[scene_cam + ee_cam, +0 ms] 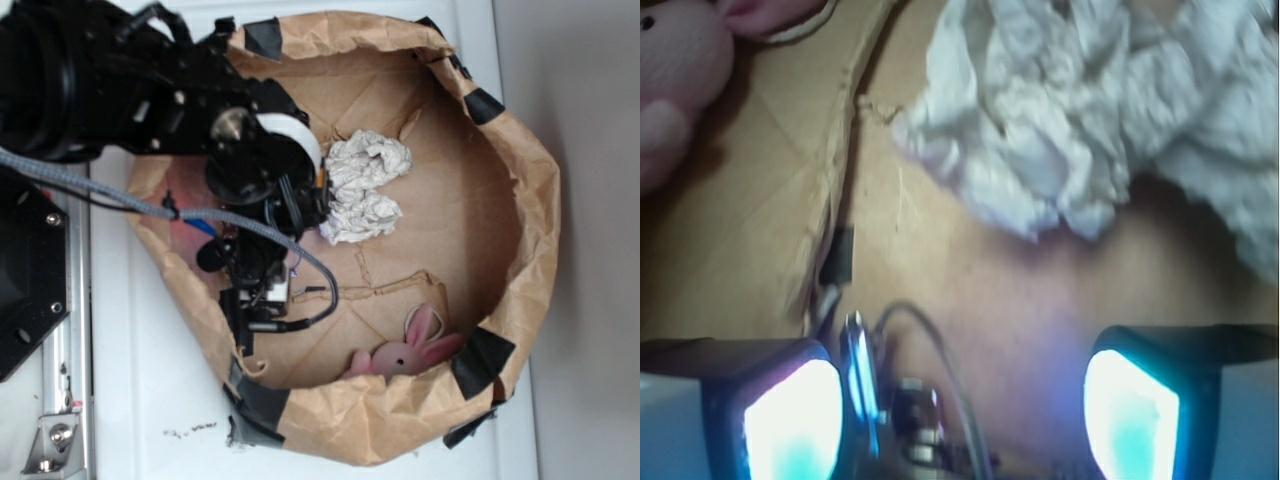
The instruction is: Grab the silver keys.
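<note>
The silver keys [912,412] lie on the brown paper floor, a shiny blade and a thin wire ring blurred at the bottom of the wrist view. My gripper [960,425] is open and low over them. The keys sit between its two glowing pads, close to the left pad [790,425] and well clear of the right pad [1132,420]. In the exterior view the gripper [258,300] points down at the left side of the paper-lined bin, and the arm hides part of the keys there.
A crumpled white paper wad [365,190] [1070,120] lies just beyond the gripper. A pink plush bunny [405,355] [675,70] rests by the bin's front wall. The brown paper wall [530,230] rings everything, taped in black.
</note>
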